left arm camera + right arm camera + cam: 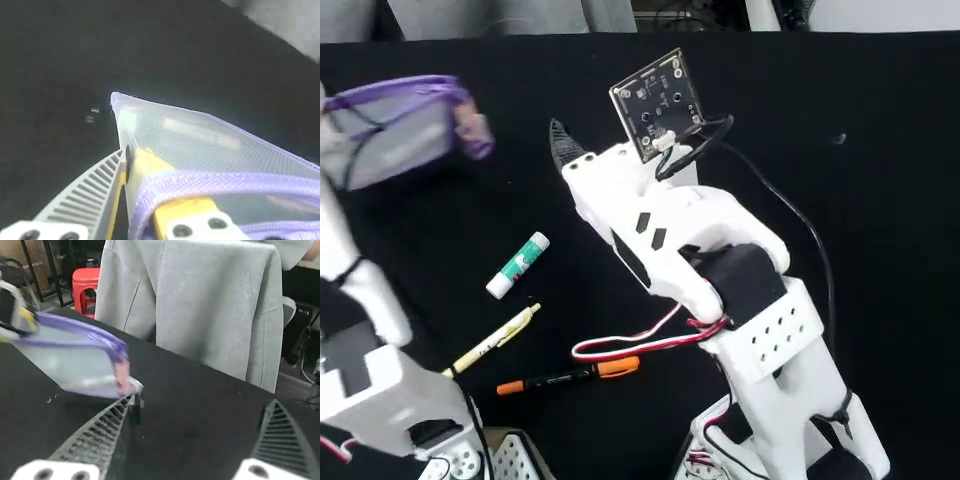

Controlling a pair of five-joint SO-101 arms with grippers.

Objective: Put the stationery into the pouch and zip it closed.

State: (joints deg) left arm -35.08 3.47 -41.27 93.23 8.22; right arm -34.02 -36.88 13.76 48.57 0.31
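In the high view the pouch [395, 125], clear mesh with a purple zipper band, is at about 10 o'clock above the black table [880, 130]. The stationery lies well apart from it at about 7 to 8 o'clock. There is a glue stick [518, 264] with a green label, below it a yellow pen [492, 340], and nearest to 6 o'clock an orange marker [570, 375]. All three lie flat and do not touch each other. The print on the glue stick is too small to read. The left wrist view gives the grip itself: the left gripper [125, 160] has its jaws closed on the purple edge of the pouch, with the mesh wall stretching away from them. The right wrist view shows the right gripper [202, 402] with the jaws wide apart and nothing between them. It is above the table, and the pouch is near one fingertip. Behind the table this view shows a grey garment [200, 300] and a red stool [87, 282].
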